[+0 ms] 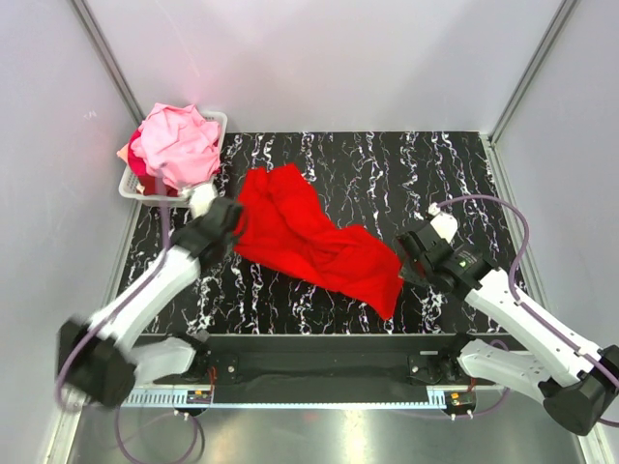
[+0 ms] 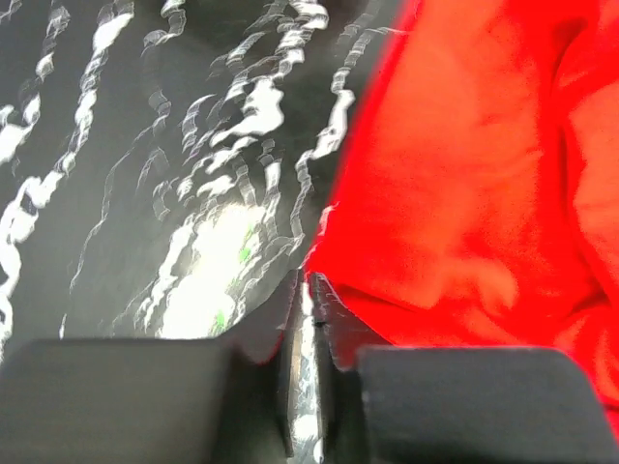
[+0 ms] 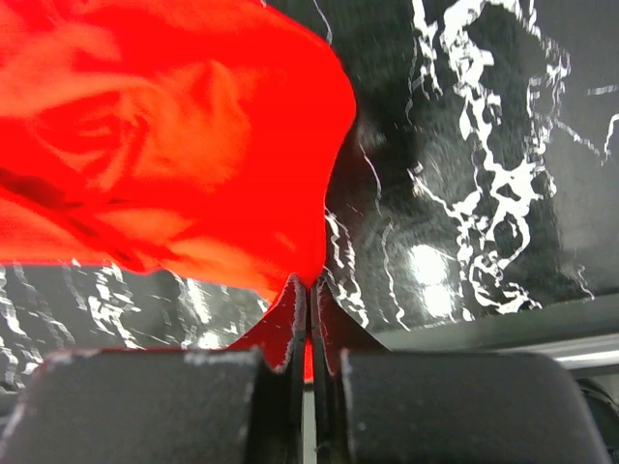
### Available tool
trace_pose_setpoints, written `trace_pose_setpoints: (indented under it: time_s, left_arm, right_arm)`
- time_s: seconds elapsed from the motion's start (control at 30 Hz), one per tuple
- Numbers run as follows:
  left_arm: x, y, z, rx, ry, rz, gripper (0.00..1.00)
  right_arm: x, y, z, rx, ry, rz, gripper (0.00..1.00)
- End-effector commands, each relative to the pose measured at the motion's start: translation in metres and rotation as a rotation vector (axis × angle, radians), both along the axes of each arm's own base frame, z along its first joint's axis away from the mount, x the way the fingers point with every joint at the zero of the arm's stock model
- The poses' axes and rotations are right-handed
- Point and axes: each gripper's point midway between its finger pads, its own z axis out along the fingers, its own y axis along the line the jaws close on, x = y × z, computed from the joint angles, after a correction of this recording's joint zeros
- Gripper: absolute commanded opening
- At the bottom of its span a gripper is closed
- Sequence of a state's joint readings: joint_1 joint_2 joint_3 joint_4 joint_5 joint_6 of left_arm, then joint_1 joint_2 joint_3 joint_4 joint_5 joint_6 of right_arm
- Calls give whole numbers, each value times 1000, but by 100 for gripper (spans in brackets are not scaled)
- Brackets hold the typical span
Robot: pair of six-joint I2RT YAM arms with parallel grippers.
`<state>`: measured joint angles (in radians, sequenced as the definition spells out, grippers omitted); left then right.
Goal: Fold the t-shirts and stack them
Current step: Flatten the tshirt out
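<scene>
One red t-shirt (image 1: 309,242) is lying rumpled and unfolded on the table (image 1: 435,174), with the left gripper (image 1: 227,224) and right gripper (image 1: 406,261) each clamping an opposite edge. More pink t-shirts (image 1: 176,145) are sitting heaped in the white basket (image 1: 131,186) at the far left, so folding and stacking seem barely begun.

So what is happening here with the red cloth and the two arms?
Both arms are handling the red t-shirt, which lies crumpled across the black marbled table. The left tool is shut on its left edge and the right tool pinches its near right corner. Pink shirts wait piled in the white basket at the far left. Nothing is folded yet.
</scene>
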<state>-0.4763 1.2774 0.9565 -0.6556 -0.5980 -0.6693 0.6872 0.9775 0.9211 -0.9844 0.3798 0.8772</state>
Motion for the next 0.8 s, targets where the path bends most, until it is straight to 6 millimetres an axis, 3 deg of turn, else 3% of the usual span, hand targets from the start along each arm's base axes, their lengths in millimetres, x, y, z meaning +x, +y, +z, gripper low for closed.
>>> trace_pose_setpoints:
  time_s: [0.0,0.03,0.07,0.17,0.23,0.37,0.4,0.47,0.53,0.57,0.77]
  left_arm:
    - [-44,6,-16,-229,-49,129,22]
    - [-54,5,-23,-262,-35,131,42]
    - [-63,-1,-29,-316,-12,119,53]
    - [-84,-3,-36,-414,-17,144,70]
    - [-84,-3,-27,-441,-70,128,72]
    - [-66,-10,-14,-361,-84,10,68]
    - [-63,-12,-27,-313,-23,6,68]
    - [-51,-18,-21,-231,-13,-24,65]
    - [-40,-20,-31,-137,30,-26,62]
    - [-31,-27,-25,-120,22,-49,61]
    - [-6,-41,-52,-43,99,-74,55]
  right_arm:
    - [11,-11,24,-18,-79,-65,0]
    - [10,-13,22,-22,-76,-69,0]
    - [10,-14,21,-22,-74,-78,0]
    - [8,-15,18,-18,-69,-93,0]
    - [5,-15,15,-9,-60,-95,0]
    - [4,-13,10,1,-53,-91,0]
    - [4,-12,9,3,-47,-86,0]
    - [5,-10,5,0,-40,-78,0]
    - [5,-8,4,0,-34,-70,0]
    - [5,-7,3,-2,-31,-66,0]
    - [8,-8,1,-20,-28,-63,0]
